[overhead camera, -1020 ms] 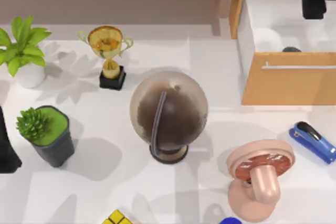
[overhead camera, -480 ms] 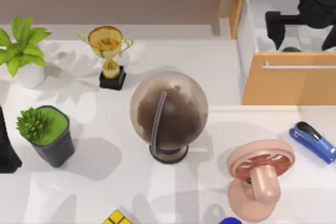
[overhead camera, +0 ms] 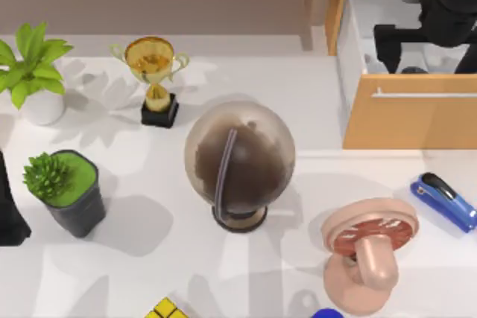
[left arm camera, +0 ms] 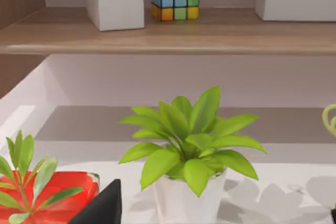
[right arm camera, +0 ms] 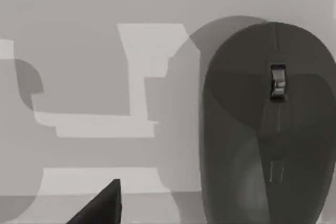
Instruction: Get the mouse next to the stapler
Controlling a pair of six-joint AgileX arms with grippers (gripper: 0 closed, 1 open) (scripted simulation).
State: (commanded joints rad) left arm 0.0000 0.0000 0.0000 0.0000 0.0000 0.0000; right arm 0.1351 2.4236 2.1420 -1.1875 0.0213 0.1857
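The mouse [overhead camera: 414, 70] is a dark grey dome lying on the white floor of the open wooden drawer [overhead camera: 410, 121], close behind its front panel. In the right wrist view the mouse [right arm camera: 268, 129] looms large, scroll wheel showing. My right gripper [overhead camera: 426, 51] hangs over the drawer, open, one finger [overhead camera: 386, 42] to the mouse's left and the other at the view's right edge. A dark fingertip [right arm camera: 102, 208] shows beside the mouse without touching it. The blue stapler [overhead camera: 445, 200] lies on the table at the right, in front of the drawer. My left arm [overhead camera: 7, 210] is parked at the left edge.
A globe [overhead camera: 240, 161] stands mid-table and a pink fan [overhead camera: 369, 247] near the stapler. A trophy [overhead camera: 155, 80], a white-potted plant [overhead camera: 33, 72] and a dark-potted plant [overhead camera: 67, 188] stand on the left. A cube [overhead camera: 165, 309] sits at the front edge.
My right arm came from the view's top right corner down and left over the drawer, and its fingers now straddle the mouse. The stapler and the mouse have not moved.
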